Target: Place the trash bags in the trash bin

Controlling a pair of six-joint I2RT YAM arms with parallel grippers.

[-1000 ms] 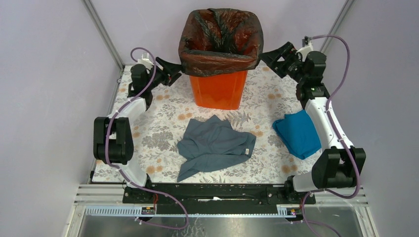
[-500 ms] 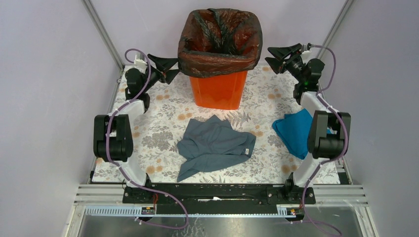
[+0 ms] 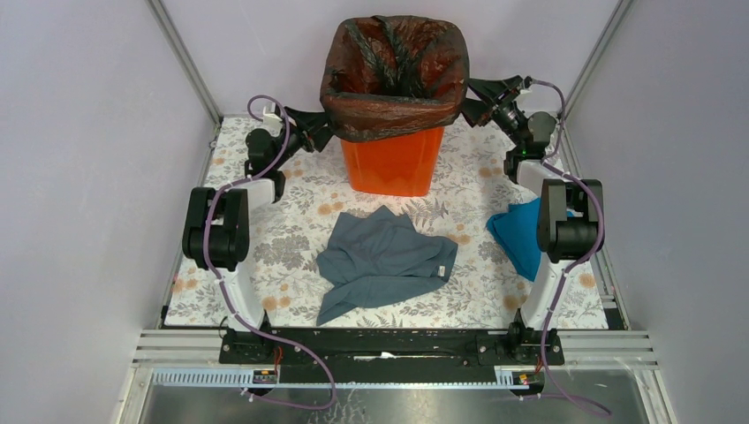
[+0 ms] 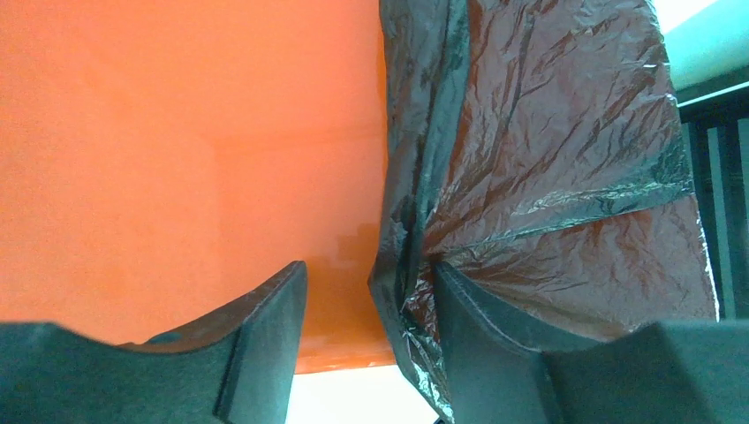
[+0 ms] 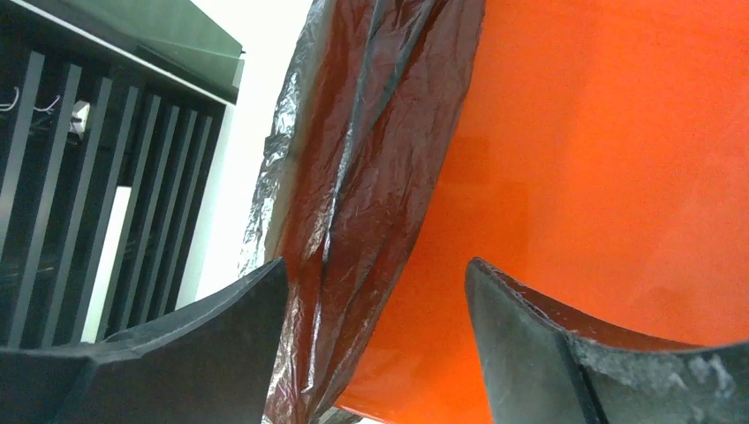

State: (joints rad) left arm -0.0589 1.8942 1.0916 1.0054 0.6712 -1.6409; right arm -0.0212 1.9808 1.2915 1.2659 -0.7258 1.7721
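- The trash bags point(image 3: 389, 113) are one glossy black bag lining the trash bin point(image 3: 389, 163). Its mouth is folded out over the rim and hangs as a crinkled, brownish skirt.
- The bin stands upright at the far middle of the counter point(image 3: 291, 238).
- The left claw point(image 4: 366, 274) is at the bin's left side, spread wide. The bag's hanging edge sits between the jaws, against one finger and unpinched.
- The right claw point(image 5: 375, 265) is at the bin's right side, even wider. A hanging fold of bag lies between its jaws, beside the orange wall.
- A grey cloth point(image 3: 384, 256) lies crumpled at the near middle.
- A blue cloth point(image 3: 521, 234) lies to the right, partly behind the right arm.
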